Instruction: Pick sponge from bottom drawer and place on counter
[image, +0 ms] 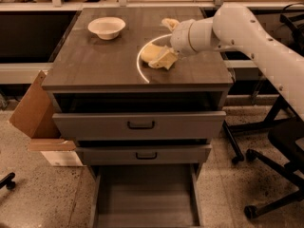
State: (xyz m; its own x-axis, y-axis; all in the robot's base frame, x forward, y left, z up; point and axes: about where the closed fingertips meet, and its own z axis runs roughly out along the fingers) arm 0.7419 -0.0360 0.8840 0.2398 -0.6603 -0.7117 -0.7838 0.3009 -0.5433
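The pale yellow sponge (153,54) lies on the counter (104,63), on the thin white arc right of the middle. My gripper (166,42) reaches in from the right on the white arm and hovers right over the sponge. Its jaws are spread: one yellowish finger (168,23) is behind the sponge and the other is at the sponge's right edge. The bottom drawer (145,201) is pulled out at the foot of the cabinet, and the part of its grey tray that shows is bare.
A cream bowl (107,27) stands at the counter's back left. The two upper drawers with black handles (140,125) stick out slightly. A cardboard box (35,113) leans at the cabinet's left. Office chair legs (266,194) are at the right.
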